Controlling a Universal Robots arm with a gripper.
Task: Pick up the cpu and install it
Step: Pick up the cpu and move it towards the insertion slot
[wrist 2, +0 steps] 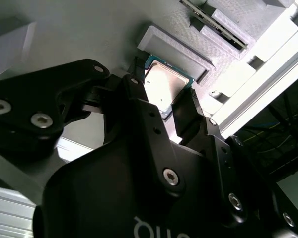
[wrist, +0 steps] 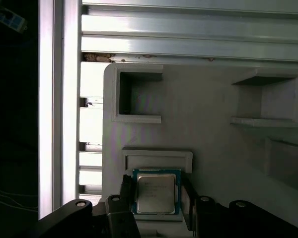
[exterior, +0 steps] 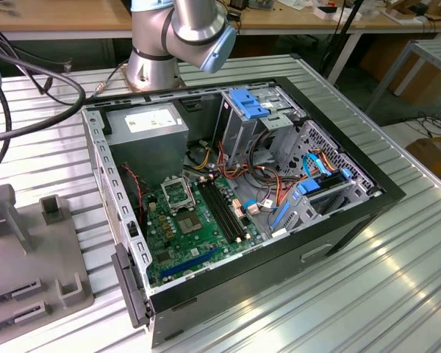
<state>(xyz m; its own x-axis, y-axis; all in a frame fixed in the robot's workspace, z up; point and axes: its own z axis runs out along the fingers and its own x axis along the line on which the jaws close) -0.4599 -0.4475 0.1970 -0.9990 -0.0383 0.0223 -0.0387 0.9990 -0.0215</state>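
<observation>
Evidently the job is at its very start: the cpu (wrist: 156,194) lies flat on the grey printed fixture tray (wrist: 213,148), silver lid up, just beside a low raised block (wrist: 157,159) of that tray. In both wrist views the gripper (wrist: 157,201) straddles the chip. Its black fingers (wrist: 126,194) stand apart, one on each side and against the chip's edges. In the second wrist view the cpu (wrist 2: 164,87) sits between the two tips of the gripper (wrist 2: 165,94). I judge that the grip has been made but the chip has not been lifted.

Over in the exterior view, the same kind of grey tray (exterior: 29,243) occupies the lower part of the exterior view's left, on the ribbed aluminium table (exterior: 367,294). The open computer case (exterior: 386,197) fills the middle of the frame. On its green motherboard (exterior: 178,239), left of centre, the square cpu socket (exterior: 178,194) with its metal frame holds no chip as far as I can make out. So carrying and seating both remain to be done.
</observation>
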